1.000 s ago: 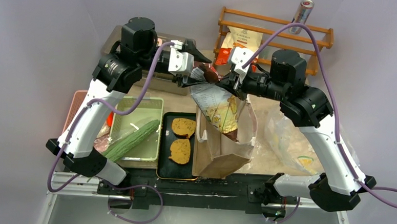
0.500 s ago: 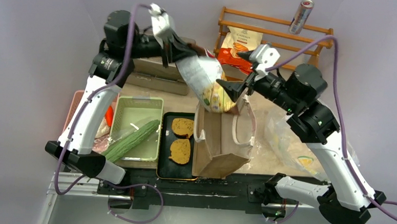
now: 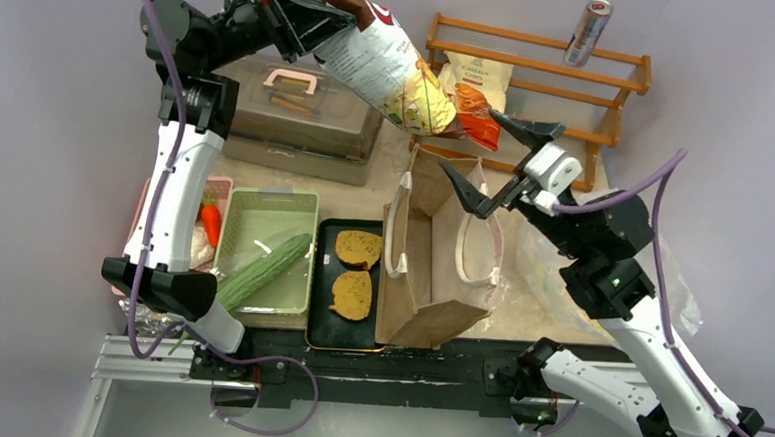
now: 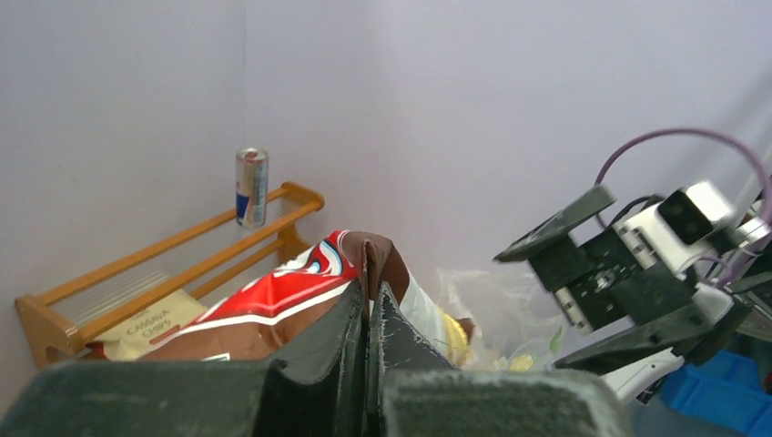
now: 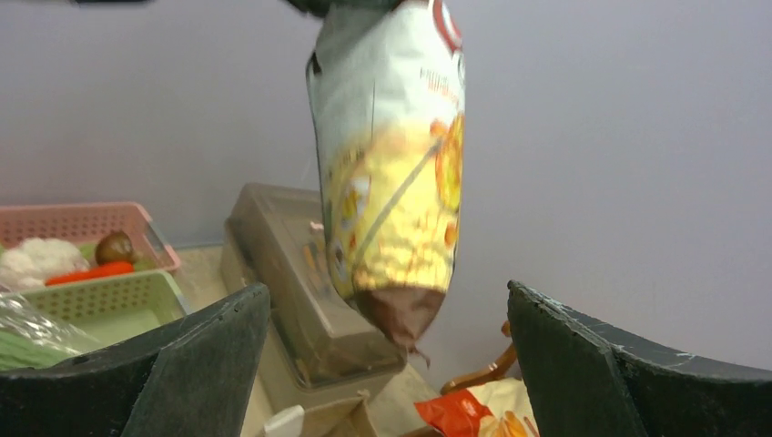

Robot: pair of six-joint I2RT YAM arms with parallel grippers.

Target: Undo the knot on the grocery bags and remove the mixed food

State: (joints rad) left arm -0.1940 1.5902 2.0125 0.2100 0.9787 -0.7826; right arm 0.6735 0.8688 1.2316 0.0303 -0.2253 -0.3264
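My left gripper [image 3: 319,10] is shut on the brown top seam of a white, yellow and red snack packet [image 3: 386,68]. The packet hangs slanted high above the back of the table. In the left wrist view the jaws [image 4: 371,291] pinch that seam of the packet [image 4: 291,287]. The brown paper bag [image 3: 431,271] stands open below, white handles spread. My right gripper [image 3: 470,140] is open over the bag's mouth, and its wrist view shows the packet [image 5: 396,182] dangling beyond its spread fingers [image 5: 387,289]. Two toast slices [image 3: 359,249] lie on a black tray [image 3: 318,330]. A cucumber [image 3: 256,272] lies in the green basket [image 3: 294,199]. The transparent plastic bag [image 3: 561,278] lies at right.
A grey lidded case [image 3: 299,114] sits at the back left under the packet. A wooden rack [image 3: 572,68] at the back holds a silver can [image 3: 588,31] and a chips packet [image 3: 476,78]. A pink basket [image 3: 154,196] with a carrot [image 3: 209,224] stands far left.
The left arm has lifted the snack packet out of the paper bag, up and to the back left. The right gripper has let go, opened and drawn back to the right.
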